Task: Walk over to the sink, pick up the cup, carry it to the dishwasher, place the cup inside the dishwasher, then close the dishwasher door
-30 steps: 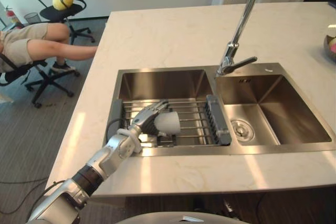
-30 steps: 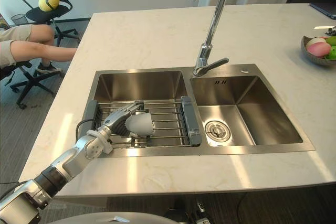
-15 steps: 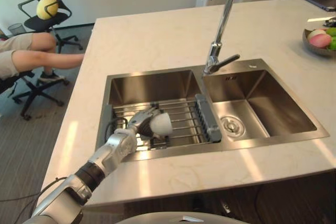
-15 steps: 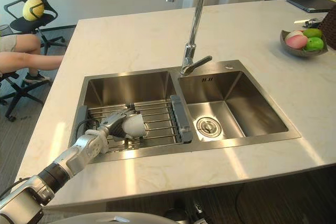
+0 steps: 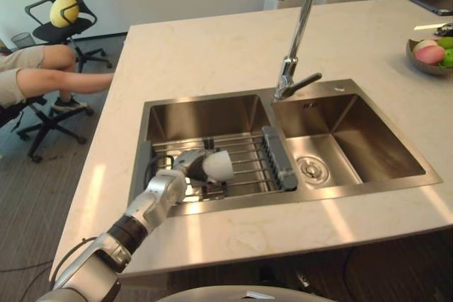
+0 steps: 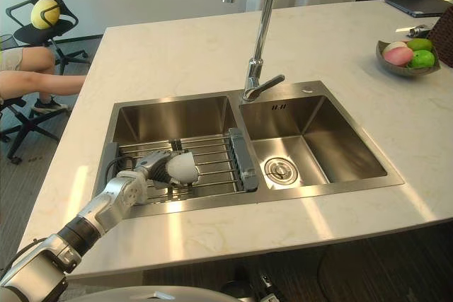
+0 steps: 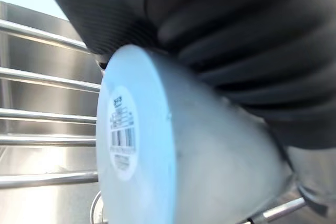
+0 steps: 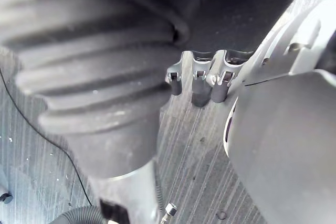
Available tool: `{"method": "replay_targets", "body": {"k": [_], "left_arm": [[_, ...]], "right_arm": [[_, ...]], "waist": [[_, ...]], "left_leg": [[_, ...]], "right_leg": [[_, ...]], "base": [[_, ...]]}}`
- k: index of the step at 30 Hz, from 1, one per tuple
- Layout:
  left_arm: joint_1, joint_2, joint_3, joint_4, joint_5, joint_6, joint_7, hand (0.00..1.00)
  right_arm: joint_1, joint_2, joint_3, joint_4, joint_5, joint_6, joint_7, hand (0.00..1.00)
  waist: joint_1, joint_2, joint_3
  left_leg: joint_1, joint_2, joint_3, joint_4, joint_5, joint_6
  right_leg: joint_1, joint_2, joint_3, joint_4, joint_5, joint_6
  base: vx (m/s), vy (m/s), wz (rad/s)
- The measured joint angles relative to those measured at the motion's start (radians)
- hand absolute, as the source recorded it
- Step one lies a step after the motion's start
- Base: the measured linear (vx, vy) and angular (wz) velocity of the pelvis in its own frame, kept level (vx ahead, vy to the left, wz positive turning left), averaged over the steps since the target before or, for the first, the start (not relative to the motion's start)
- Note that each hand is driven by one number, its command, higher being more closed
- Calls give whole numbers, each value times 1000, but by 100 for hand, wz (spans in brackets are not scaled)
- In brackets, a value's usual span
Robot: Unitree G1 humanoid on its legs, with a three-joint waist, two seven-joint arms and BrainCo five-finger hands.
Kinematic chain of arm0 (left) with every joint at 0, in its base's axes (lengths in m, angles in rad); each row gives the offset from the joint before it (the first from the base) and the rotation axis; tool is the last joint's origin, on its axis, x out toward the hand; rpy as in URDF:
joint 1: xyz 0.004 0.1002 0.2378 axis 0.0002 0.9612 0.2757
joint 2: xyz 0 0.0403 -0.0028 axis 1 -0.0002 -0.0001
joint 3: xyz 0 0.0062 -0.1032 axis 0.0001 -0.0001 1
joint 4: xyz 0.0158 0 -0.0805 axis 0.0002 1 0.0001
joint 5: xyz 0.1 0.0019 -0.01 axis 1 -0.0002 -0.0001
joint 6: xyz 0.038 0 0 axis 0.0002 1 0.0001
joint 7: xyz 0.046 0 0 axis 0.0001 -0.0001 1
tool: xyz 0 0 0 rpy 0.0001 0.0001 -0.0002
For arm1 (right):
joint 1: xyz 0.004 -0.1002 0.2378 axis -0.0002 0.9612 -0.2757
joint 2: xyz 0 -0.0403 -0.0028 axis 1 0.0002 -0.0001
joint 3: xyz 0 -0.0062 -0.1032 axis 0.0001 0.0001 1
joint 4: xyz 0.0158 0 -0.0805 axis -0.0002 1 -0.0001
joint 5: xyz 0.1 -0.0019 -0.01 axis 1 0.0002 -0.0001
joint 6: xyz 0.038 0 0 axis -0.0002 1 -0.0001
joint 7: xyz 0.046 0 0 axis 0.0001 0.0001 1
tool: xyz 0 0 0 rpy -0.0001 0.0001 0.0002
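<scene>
Right now I have the left hand (image 5: 182, 167) curled round the white cup (image 5: 217, 166), which is tipped on its side over the wire rack (image 5: 248, 157) in the sink's left basin (image 5: 205, 114), its barcode sticker (image 7: 122, 132) facing away from the palm. Whether the cup touches the bars, I can't tell. The right hand (image 8: 194, 80) hangs above the floor (image 8: 199, 145); it is open.

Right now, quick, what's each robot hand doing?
Left hand: fingers curled round the cup.
Right hand: open.
</scene>
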Motion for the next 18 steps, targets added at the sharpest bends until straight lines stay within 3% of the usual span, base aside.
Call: {"method": "replay_targets", "body": {"k": [3,5,7,9,12,14,15,16,18], "left_arm": [[-22,4,-1,11,12,-26,-13,100],[-25,12,-10,39,10,-83,39,100],[-25,45,-65,59,1,-195,178,100],[-26,76,-115,54,-17,-258,286,100],[-25,112,-127,36,-29,-319,385,100],[-21,161,-107,8,-30,-378,481,100],[-12,215,-82,-53,-31,-446,574,100],[-10,241,-65,-102,-31,-479,621,100],[-9,288,25,-330,-42,-561,768,100]], "right_arm": [[1,-1,0,1,0,0,-13,0],[3,-4,1,1,0,-1,-12,0],[1,-8,2,1,0,-2,-11,0],[-4,-12,4,2,0,-3,-8,0],[-9,-21,23,1,1,-6,-2,0],[-6,-24,25,1,3,-4,0,0],[-4,-27,36,1,15,-2,5,0],[-3,-27,36,1,23,-1,12,0],[9,-27,29,3,23,3,16,0]], "waist": [[-1,4,1],[-4,7,1],[-8,13,0],[-19,26,1],[-38,34,10],[-32,33,13],[-25,33,13],[-21,33,13],[14,28,15]], "left_leg": [[-3,-1,-3,0,1,0],[-8,-2,-13,0,2,1],[-20,-3,-22,1,4,2],[-21,-4,-24,0,5,2],[-34,-6,-42,0,7,5],[-37,-5,-54,0,9,6],[-43,-6,-65,2,12,8],[-55,-7,-76,7,12,9],[-67,-16,-112,20,15,13]], "right_leg": [[-1,0,0,0,0,0],[-2,-1,-1,1,1,1],[-8,-3,-6,4,1,1],[-14,-3,-11,7,1,1],[-15,-7,-32,7,0,1],[-14,-7,-40,7,0,0],[-11,-10,-51,8,0,0],[-8,-13,-58,8,-1,1],[4,-28,-86,8,-8,7]], "base": [[-19,-16,2],[-12,-20,12],[0,-17,11],[0,0,0],[3,-24,13],[7,-23,14],[-20,-18,21],[-35,-16,43],[-41,-8,50]]}}
